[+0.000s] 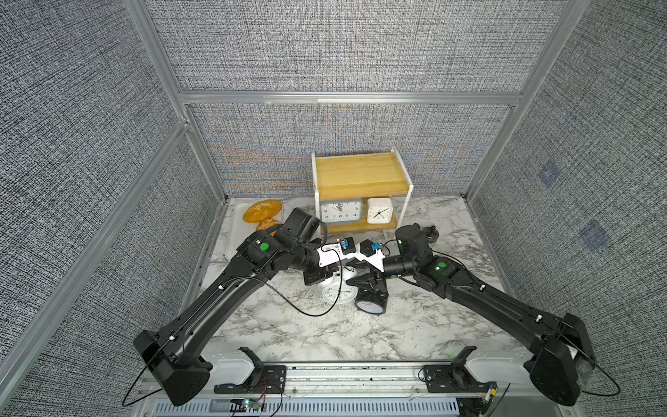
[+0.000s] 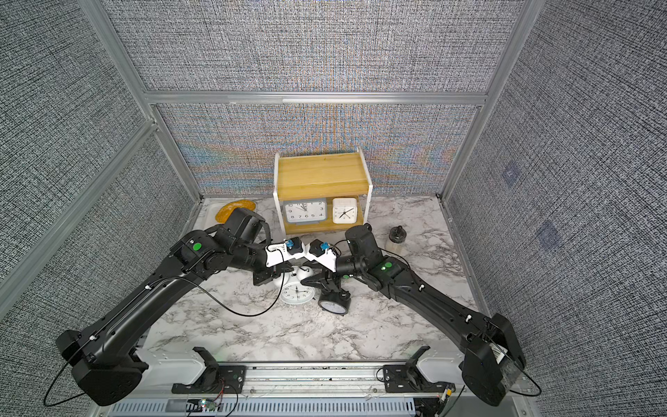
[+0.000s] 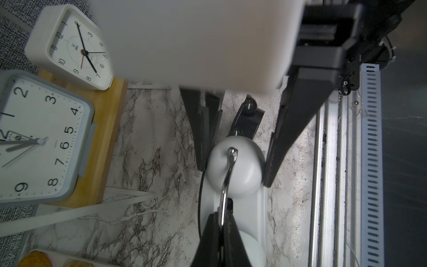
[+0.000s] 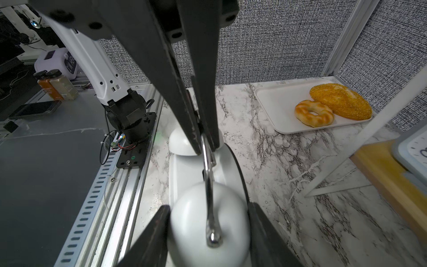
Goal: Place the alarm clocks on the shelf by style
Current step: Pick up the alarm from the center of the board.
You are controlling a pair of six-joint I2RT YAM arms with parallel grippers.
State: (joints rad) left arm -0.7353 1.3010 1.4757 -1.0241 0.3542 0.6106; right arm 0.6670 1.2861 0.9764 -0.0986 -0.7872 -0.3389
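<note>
The round white twin-bell alarm clock [image 1: 335, 293] [image 2: 297, 293] is held up over mid-table. My left gripper [image 3: 223, 215] [image 4: 203, 148] is shut on its chrome handle [image 3: 227, 175]. My right gripper [image 4: 209, 206] [image 3: 234, 176] is closed around one white bell [image 4: 196, 222], a finger touching each side. The round black twin-bell clock [image 1: 370, 307] [image 2: 334, 306] [image 3: 247, 118] sits just right of it, free. The shelf [image 1: 361, 173] [image 2: 321, 173] stands at the back. Its lower board holds the grey-blue clock [image 1: 341, 210] [image 3: 41, 138] and the small white square clock [image 1: 379, 210] [image 3: 71, 48].
A white tray [image 1: 234, 231] [image 4: 277, 104] at the back left carries a bagel [image 4: 314, 113] and a seeded loaf [image 4: 340, 101]. A small dark-lidded jar [image 2: 397, 236] stands right of the shelf. Both arms cross over the table's middle.
</note>
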